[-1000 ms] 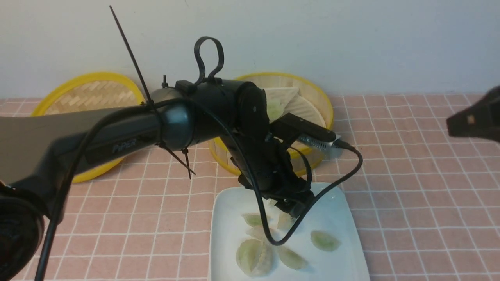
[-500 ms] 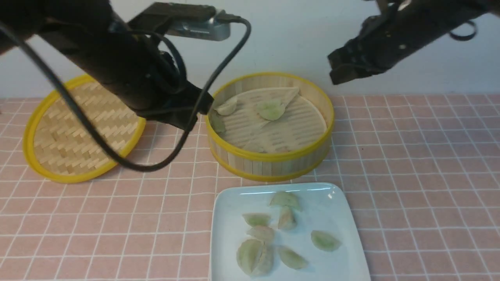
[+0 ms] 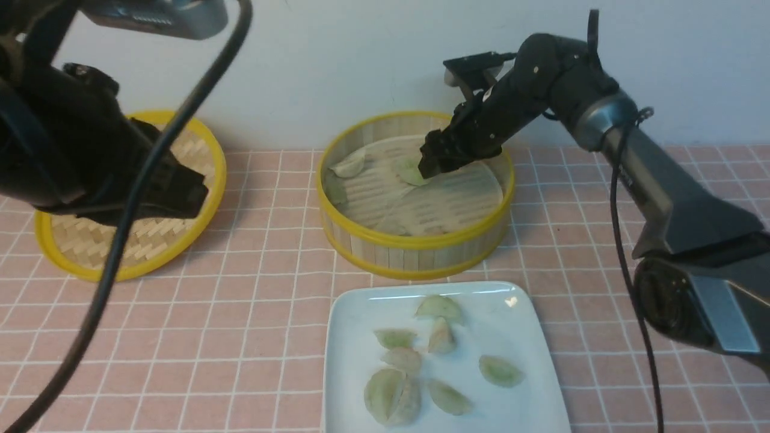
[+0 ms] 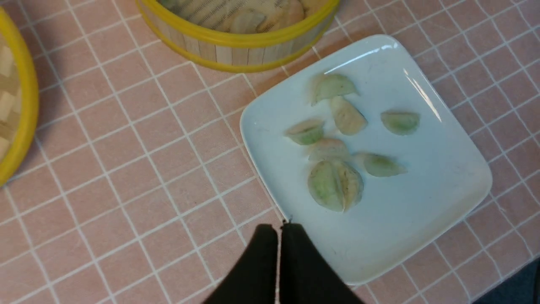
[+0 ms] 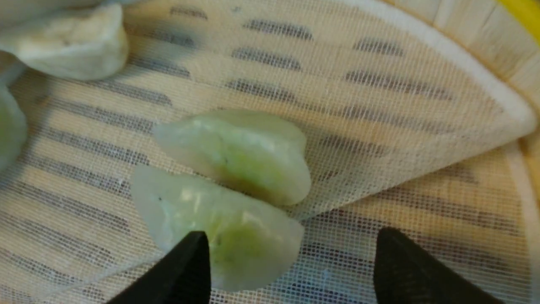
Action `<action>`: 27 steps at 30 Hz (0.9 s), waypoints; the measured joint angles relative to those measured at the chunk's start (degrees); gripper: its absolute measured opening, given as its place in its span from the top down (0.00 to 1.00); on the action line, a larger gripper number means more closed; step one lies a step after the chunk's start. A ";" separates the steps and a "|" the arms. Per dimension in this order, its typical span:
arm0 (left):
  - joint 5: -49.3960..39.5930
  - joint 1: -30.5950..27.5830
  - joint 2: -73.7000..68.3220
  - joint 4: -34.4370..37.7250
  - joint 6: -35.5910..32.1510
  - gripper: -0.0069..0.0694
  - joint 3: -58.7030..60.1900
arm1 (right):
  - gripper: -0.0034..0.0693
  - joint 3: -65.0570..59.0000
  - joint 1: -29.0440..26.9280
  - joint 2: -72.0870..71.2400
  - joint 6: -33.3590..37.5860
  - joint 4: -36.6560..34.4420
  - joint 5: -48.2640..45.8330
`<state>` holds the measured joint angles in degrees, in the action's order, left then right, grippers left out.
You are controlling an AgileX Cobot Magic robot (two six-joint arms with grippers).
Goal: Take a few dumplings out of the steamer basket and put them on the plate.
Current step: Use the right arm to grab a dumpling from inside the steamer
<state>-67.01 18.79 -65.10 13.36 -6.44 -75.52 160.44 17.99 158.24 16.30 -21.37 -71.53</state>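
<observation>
Inside steamer basket [image 3: 415,254], right tool [image 3: 431,165] agape

Dumplings [image 4: 335,183] are clustered on the plate [image 4: 422,190]; the steamer [image 4: 236,42] and gripper [image 4: 278,230] (jaws together) are seen beside it.

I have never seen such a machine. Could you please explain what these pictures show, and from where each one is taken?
This is a robot with two black arms, each ending in two grasping fingers. The wide picture looks forward from between the arms. The other two come from cameras on the wrists. On the pink tiled table stand a bamboo steamer basket, a woven lid and a white plate holding several green dumplings. The right arm reaches into the basket. The right fingers are open beside a dumpling and grip nothing. The left fingers are shut and empty.
</observation>
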 joint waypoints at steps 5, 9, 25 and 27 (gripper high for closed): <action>-0.58 0.00 3.16 -2.78 1.84 0.92 0.00 | 0.34 0.76 2.08 0.58 0.00 0.75 -0.17; -1.87 0.00 3.75 -5.08 2.48 0.92 0.00 | 0.56 0.81 4.14 0.63 1.62 2.46 -0.17; -4.89 0.00 3.99 -6.27 3.26 0.92 0.05 | 0.73 -1.77 4.62 -10.39 -4.16 6.52 -0.87; -4.89 0.00 4.06 -6.27 3.26 0.92 0.05 | 0.73 -6.50 4.62 -15.84 -4.77 6.54 -0.68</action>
<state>-71.89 18.79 -61.05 7.09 -3.18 -75.48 153.94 22.61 142.40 11.52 -14.83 -72.22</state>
